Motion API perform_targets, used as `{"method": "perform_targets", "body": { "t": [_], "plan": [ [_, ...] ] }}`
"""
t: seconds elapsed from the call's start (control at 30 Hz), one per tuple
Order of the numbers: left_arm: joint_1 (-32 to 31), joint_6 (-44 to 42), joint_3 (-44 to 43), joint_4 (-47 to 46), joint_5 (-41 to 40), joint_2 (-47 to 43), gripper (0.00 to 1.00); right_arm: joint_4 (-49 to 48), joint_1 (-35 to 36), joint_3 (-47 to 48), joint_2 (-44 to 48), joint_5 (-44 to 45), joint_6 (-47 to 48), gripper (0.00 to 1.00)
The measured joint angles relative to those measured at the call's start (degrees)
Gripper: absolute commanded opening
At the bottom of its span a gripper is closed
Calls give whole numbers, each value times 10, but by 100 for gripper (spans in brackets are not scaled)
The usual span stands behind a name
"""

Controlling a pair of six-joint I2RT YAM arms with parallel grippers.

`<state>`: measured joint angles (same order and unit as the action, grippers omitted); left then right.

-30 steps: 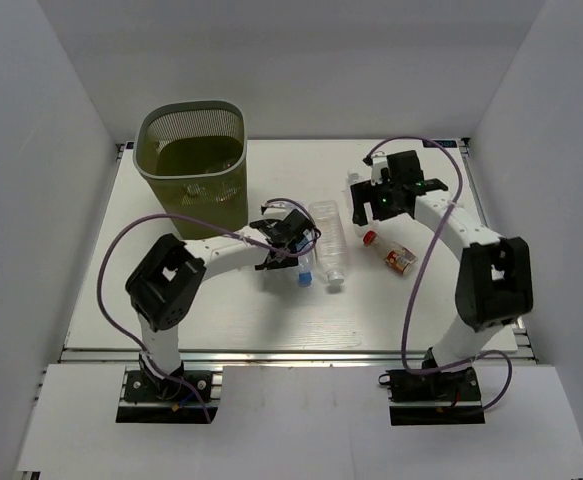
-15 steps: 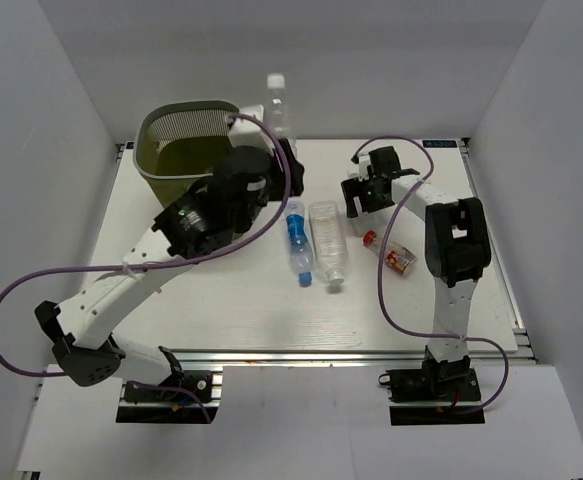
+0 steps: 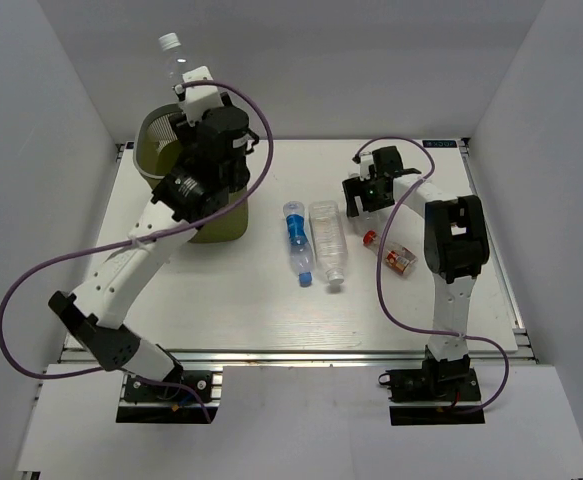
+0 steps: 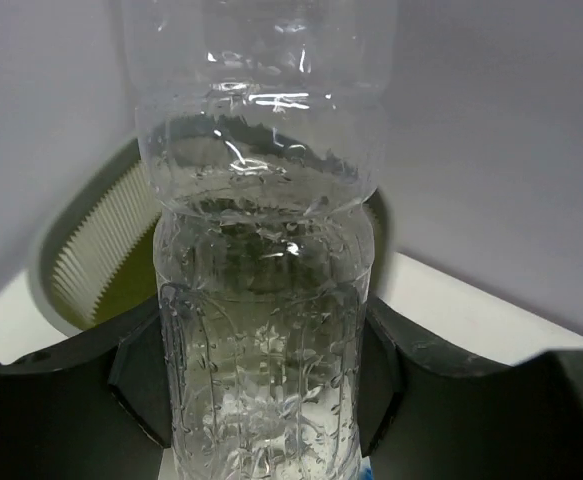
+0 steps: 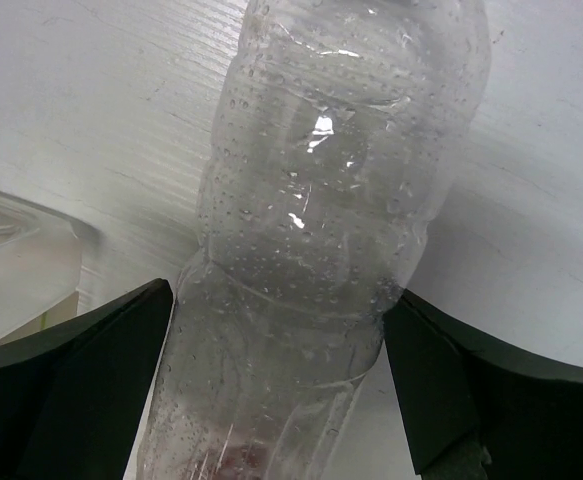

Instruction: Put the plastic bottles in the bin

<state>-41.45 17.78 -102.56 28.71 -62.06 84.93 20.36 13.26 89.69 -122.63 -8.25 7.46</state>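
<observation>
My left gripper (image 3: 188, 88) is shut on a clear white-capped plastic bottle (image 3: 174, 58) and holds it upright, high above the olive-green mesh bin (image 3: 147, 140). In the left wrist view the bottle (image 4: 261, 250) fills the gap between the fingers, with the bin's rim (image 4: 81, 260) below. My right gripper (image 3: 359, 196) is low on the table at the far right. Its fingers press both sides of another clear bottle (image 5: 331, 180). A blue-labelled bottle (image 3: 296, 240), a larger clear bottle (image 3: 328, 240) and a small red-capped bottle (image 3: 393, 256) lie on the table.
The left arm (image 3: 131, 260) arches over the bin's front and hides much of it. Purple cables loop beside both arms. White walls close in the table on the left, back and right.
My left arm has lifted the clear bottle off the table and swung it left and up over the bin. My right gripper has settled round the far-right bottle and barely moved since.
</observation>
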Motion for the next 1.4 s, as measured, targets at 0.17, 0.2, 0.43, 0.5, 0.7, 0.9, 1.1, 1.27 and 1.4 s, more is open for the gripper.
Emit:
{"method": "perform_targets", "body": {
  "t": [0.17, 0.2, 0.43, 0.5, 0.7, 0.9, 1.1, 1.27, 1.4],
  "plan": [
    [91, 11, -8, 37, -2, 44, 86, -1, -5, -1, 1, -15, 0, 90],
    [109, 14, -14, 47, 4, 55, 95, -3, -5, -3, 2, -18, 0, 90],
    [172, 30, -96, 119, 75, 128, 100, -8, -6, -14, 9, -27, 5, 90],
    [163, 24, -99, 129, 113, 122, 100, -8, -7, -14, 9, -29, 8, 83],
    [145, -44, 6, 95, 412, -2, 100, -3, -8, -10, 9, -48, 22, 24],
    [78, -58, 186, 80, 681, -121, 100, 20, -12, 3, 15, -40, 47, 21],
    [-25, -35, 313, 99, 738, -55, 100, 48, -7, 93, 79, -87, 64, 21],
    [-57, 16, 382, 77, 685, -8, 100, 11, 38, 285, 111, -163, 33, 21],
    [-59, 82, 436, 42, 606, -12, 100, -63, 105, 386, 114, -232, -12, 21]
  ]
}}
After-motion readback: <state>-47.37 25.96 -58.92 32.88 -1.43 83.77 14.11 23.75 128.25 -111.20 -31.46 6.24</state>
